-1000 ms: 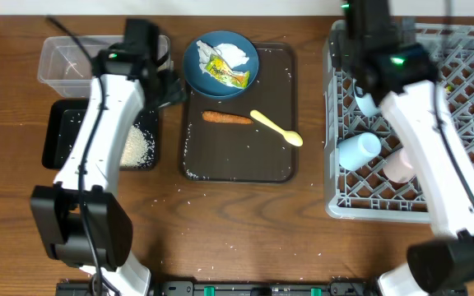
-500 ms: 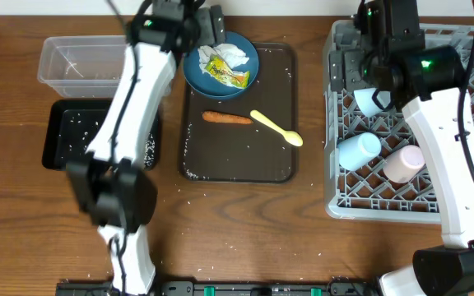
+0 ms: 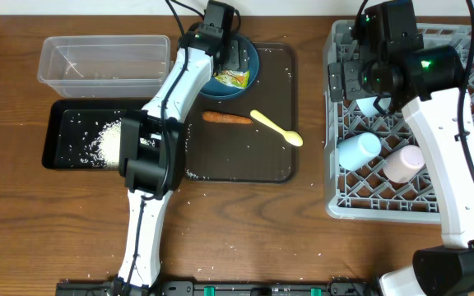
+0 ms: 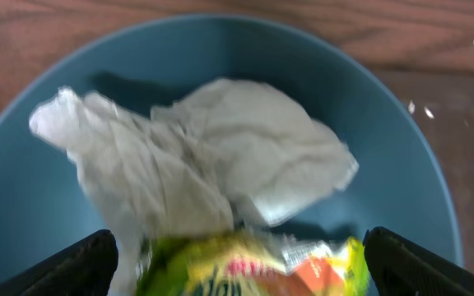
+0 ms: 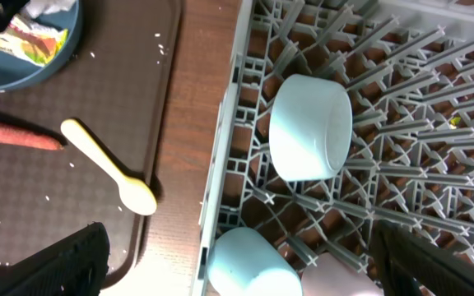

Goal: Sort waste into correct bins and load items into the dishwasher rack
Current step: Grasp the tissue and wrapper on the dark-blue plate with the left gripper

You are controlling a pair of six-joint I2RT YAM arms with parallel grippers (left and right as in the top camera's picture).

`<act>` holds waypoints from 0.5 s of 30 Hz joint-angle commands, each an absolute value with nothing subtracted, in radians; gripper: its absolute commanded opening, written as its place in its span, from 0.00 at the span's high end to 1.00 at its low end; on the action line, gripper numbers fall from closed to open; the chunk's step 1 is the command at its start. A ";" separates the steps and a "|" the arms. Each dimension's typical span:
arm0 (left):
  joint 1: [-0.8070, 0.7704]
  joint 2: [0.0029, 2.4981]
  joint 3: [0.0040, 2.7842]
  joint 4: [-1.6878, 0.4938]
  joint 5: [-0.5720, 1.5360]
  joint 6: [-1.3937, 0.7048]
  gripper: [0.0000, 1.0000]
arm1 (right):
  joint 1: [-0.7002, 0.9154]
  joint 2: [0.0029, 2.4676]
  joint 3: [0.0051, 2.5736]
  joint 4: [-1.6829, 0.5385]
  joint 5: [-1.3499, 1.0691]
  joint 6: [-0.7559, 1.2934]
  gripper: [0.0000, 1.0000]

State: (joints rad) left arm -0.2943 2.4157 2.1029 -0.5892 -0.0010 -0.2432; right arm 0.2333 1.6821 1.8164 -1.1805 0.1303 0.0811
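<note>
My left gripper [image 4: 241, 263] hovers open over the dark blue dish [image 3: 252, 66], its fingers either side of the yellow-green wrapper [image 4: 253, 267], not touching it. Crumpled white tissue [image 4: 212, 156] lies just beyond the wrapper in the dish. On the brown tray [image 3: 245, 164] rest the carrot [image 3: 226, 117] and the yellow spoon [image 3: 276, 128]. White rice [image 3: 105, 140] is heaped in the black tray [image 3: 56, 158]. My right gripper [image 5: 241, 259] stands open and empty above the grey rack [image 3: 336, 205], which holds a pale blue bowl [image 5: 311, 127], light blue cup [image 3: 359, 150] and pink cup [image 3: 403, 163].
The clear plastic tub [image 3: 97, 62] sits behind the black tray at the far left. Loose rice grains dot the brown tray and the wood in front of it. The left arm stretches from the near edge across the black tray's right end.
The left arm swung from over the black tray to above the dark blue dish, uncovering the rice heap, and its jaws spread wider. The right arm shifted slightly, then held still.
</note>
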 commanded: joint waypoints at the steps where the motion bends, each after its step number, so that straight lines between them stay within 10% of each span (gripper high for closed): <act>1: -0.287 2.461 2.133 -0.564 -0.027 -0.261 0.02 | 0.228 1.683 1.817 -1.182 0.130 0.096 0.01; 15: -0.288 2.545 2.131 -0.529 -0.042 -0.264 0.04 | 0.228 1.683 1.809 -1.185 0.122 0.096 0.01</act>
